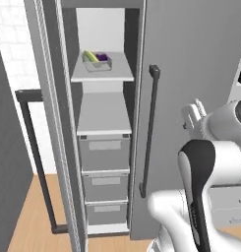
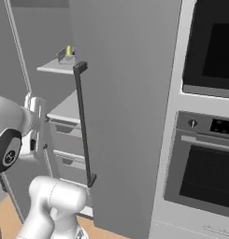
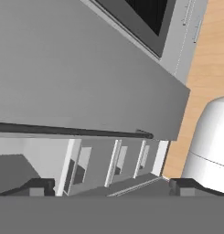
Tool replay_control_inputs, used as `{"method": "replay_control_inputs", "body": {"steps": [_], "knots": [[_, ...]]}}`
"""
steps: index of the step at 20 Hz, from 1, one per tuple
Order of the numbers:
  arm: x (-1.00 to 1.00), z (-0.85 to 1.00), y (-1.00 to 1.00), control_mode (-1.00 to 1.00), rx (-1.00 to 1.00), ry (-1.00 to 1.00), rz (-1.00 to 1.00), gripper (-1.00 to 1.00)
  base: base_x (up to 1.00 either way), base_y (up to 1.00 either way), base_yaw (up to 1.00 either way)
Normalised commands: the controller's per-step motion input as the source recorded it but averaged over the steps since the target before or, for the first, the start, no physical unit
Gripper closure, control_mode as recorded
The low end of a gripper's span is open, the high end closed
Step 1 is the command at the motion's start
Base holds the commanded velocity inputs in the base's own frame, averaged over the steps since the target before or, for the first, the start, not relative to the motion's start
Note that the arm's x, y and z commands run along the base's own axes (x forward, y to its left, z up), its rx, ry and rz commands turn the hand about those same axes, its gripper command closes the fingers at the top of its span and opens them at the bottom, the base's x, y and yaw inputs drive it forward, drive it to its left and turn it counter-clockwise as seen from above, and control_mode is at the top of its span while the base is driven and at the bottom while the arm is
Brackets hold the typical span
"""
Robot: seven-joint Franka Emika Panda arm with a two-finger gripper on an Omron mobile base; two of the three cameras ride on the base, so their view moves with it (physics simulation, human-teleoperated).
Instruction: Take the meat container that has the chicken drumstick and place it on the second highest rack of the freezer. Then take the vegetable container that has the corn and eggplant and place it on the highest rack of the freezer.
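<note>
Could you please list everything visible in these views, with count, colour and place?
Tall dark grey freezer: one, door open, pale grey inside.
Flat pale grey shelf boards: two; upper board, lower board bare.
Clear vegetable container with yellow corn and purple eggplant: one, on the upper visible board.
Grey drawers: three, stacked under the boards.
Long black bar handle: one, upright on the closed panel.
Second black bar handle: one, on the open door at left.
Dark built-in ovens: two, right of the freezer.
Wooden floor: tan.
White arm's gripper: one, open, empty.
</note>
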Motion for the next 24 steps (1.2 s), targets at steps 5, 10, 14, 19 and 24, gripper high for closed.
{"method": "replay_control_inputs", "body": {"steps": [5, 10, 14, 19, 24], "knots": [[0.0, 0.0, 0.0, 1.0, 0.0, 0.0, 0.0, -1.0, 0.03, -1.0, -0.19], [0.0, 0.0, 0.0, 1.0, 0.0, 0.0, 0.0, -1.0, 0.07, -1.0, -0.14], [0.0, 0.0, 0.0, 1.0, 0.0, 0.0, 0.0, -1.0, 0.0, -1.0, -0.13], [0.0, 0.0, 0.0, 1.0, 0.0, 0.0, 0.0, -1.0, 0.0, -1.0, -0.13], [0.0, 0.0, 0.0, 1.0, 0.0, 0.0, 0.0, -1.0, 0.19, -1.0, -0.06]]}}
